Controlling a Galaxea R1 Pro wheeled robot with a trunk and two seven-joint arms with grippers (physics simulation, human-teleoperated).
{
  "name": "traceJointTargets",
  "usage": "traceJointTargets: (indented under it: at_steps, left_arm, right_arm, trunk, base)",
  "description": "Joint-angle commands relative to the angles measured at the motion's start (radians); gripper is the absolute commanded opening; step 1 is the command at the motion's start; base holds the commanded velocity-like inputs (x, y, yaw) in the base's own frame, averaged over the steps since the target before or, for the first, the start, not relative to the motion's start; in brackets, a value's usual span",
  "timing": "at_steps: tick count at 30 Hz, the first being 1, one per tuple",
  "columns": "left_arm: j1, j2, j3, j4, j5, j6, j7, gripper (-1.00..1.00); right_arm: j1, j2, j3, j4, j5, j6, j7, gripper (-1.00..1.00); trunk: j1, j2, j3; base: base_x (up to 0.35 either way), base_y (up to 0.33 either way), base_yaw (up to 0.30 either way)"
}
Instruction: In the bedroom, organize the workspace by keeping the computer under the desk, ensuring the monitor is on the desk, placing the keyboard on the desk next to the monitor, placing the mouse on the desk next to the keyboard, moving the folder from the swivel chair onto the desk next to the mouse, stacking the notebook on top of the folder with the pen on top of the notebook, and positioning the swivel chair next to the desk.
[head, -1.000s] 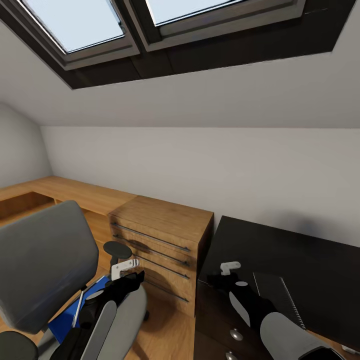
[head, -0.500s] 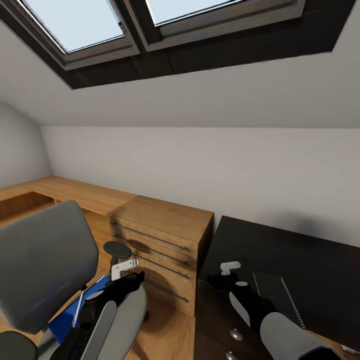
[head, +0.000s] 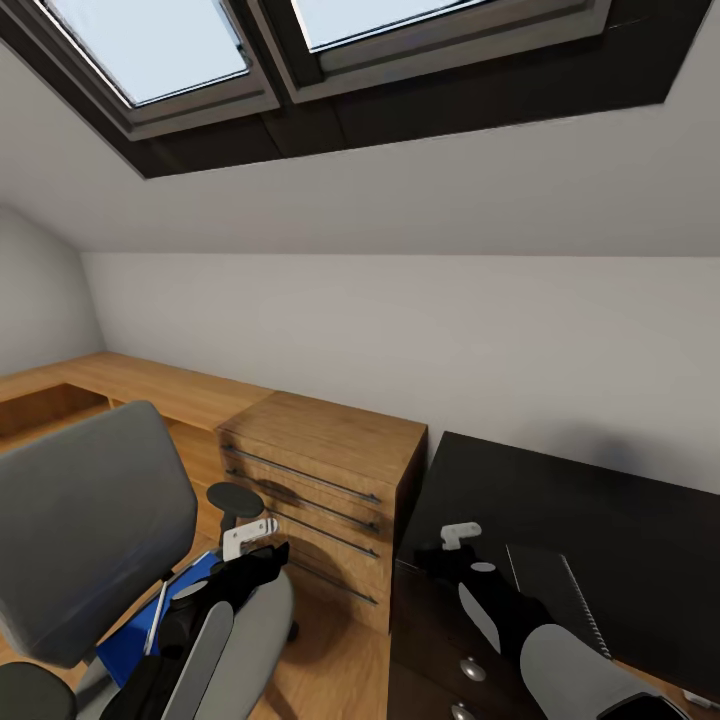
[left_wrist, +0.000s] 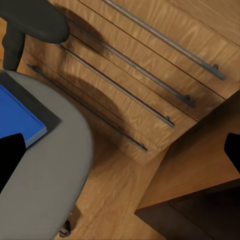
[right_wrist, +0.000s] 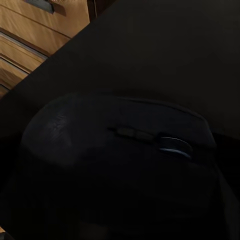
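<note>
The grey swivel chair (head: 80, 530) stands at the left with the blue folder (head: 130, 630) lying on its seat (left_wrist: 45, 190); a corner of the folder (left_wrist: 15, 112) shows in the left wrist view. My left gripper (head: 265, 560) hangs open over the seat's front edge, its fingertips (left_wrist: 10, 152) spread wide with nothing between them. On the black desk (head: 600, 520) at the right lies the notebook (head: 560, 595). My right gripper (head: 432, 560) is low over the desk's left end. It holds the dark mouse (right_wrist: 120, 165), seen very close with its scroll wheel up.
A light-wood chest of drawers (head: 320, 470) with long bar handles stands between chair and desk, and low wooden shelving (head: 120, 385) runs along the wall. The chair's black armrest (head: 235, 497) is just beyond my left gripper. Round knobs (head: 472, 668) mark the desk's drawer unit.
</note>
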Motion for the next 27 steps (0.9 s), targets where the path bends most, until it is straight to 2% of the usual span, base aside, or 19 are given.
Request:
traceJointTargets:
  at_steps: [1,4,10,11,12,13,15,17,20,23,27]
  left_arm:
    - [-0.001,0.000,-0.001,-0.001,0.010,0.002,0.010,1.00]
    - [-0.001,0.000,-0.001,-0.001,0.011,0.002,0.010,1.00]
    - [-0.001,0.000,0.000,0.000,0.010,0.002,0.010,1.00]
    - [-0.001,0.001,0.000,0.000,0.009,0.002,0.010,1.00]
    - [-0.001,0.001,0.000,0.000,0.008,0.002,0.010,1.00]
    - [-0.001,0.001,0.001,0.000,0.008,0.002,0.010,1.00]
    - [-0.001,0.001,0.001,0.000,0.008,0.002,0.010,1.00]
    - [-0.001,0.001,0.001,0.000,0.008,0.002,0.010,1.00]
    - [-0.001,0.000,0.001,0.000,0.008,0.002,0.010,1.00]
    - [-0.001,0.000,0.001,0.000,0.008,0.002,0.010,1.00]
    - [-0.001,0.000,0.001,0.000,0.009,0.002,0.010,1.00]
  right_arm:
    - [-0.001,-0.001,0.006,-0.002,-0.010,0.004,-0.001,-1.00]
    - [-0.001,-0.002,0.006,-0.003,-0.010,0.004,-0.001,-1.00]
    - [-0.001,-0.007,0.006,-0.035,-0.011,0.004,-0.002,-1.00]
    - [0.001,-0.026,-0.002,-0.143,-0.012,0.029,-0.004,-1.00]
    - [0.002,-0.037,-0.005,-0.194,-0.012,0.060,-0.005,-1.00]
    - [0.008,-0.054,-0.014,-0.285,-0.015,0.121,-0.005,-1.00]
    - [0.048,-0.073,-0.023,-0.428,-0.032,0.201,-0.006,-1.00]
    - [0.080,-0.080,-0.026,-0.497,-0.044,0.236,-0.009,-1.00]
    - [0.170,-0.088,-0.036,-0.698,-0.069,0.348,-0.062,-1.00]
    - [0.205,-0.088,-0.038,-0.786,-0.078,0.392,-0.104,-1.00]
    - [0.225,-0.088,-0.038,-0.822,-0.096,0.410,-0.120,-1.00]
  trunk:
    - [0.000,-0.001,-0.001]
    - [0.000,-0.001,-0.001]
    - [-0.023,0.041,0.018]
    - [-0.027,0.048,0.021]
    - [-0.031,0.055,0.024]
    - [-0.034,0.062,0.027]
    - [-0.042,0.076,0.033]
    - [-0.050,0.090,0.040]
    - [-0.061,0.111,0.049]
    - [-0.073,0.132,0.058]
    - [-0.088,0.160,0.071]
  base:
    - [0.000,0.000,0.000]
    - [0.000,0.000,0.000]
    - [0.000,0.000,0.000]
    - [0.000,0.000,0.000]
    - [0.000,0.000,0.000]
    - [0.000,0.000,0.000]
    - [0.000,0.000,0.000]
    - [0.000,0.000,0.000]
    - [-0.053,0.000,0.000]
    - [-0.226,0.000,0.000]
    - [-0.301,0.000,0.000]
